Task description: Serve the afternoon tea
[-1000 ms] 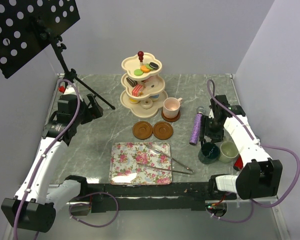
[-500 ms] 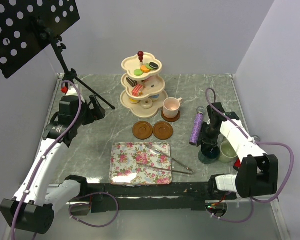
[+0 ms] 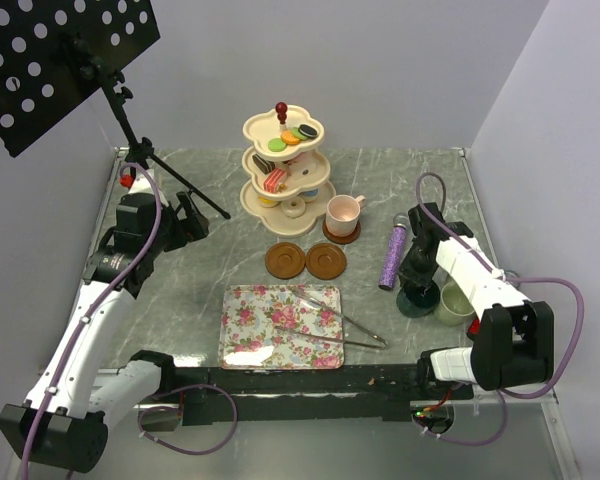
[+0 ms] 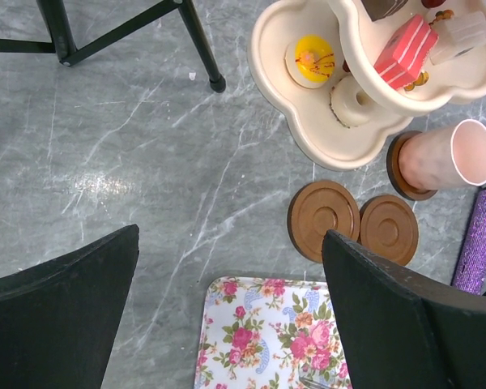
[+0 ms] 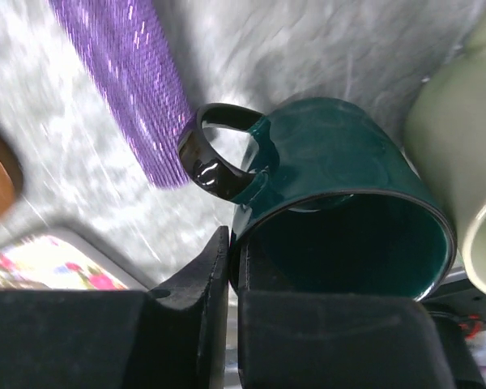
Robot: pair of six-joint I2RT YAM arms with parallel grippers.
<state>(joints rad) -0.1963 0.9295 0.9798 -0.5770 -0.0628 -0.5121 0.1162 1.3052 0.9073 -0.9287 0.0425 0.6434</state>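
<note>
A grey marbled table sits in a corner of pale lilac walls. The cream three-tier stand stands toward the back, at the middle. It carries macarons on the top tier, a cake slice on the middle tier and a doughnut on the bottom one. A black music stand rises to its left, one tripod leg reaching close to the stand's base. Just right of the stand the pink mug sits on a saucer, and two bare saucers lie side by side in front of it. Nearer than those, the floral tray holds metal tongs. Well right of the stand, past the purple microphone, the dark teal mug stands touching or just beside the pale green mug. The right gripper pinches the teal mug's rim beside its handle. The left gripper hangs left of the stand with its fingers spread wide and nothing between them.
</note>
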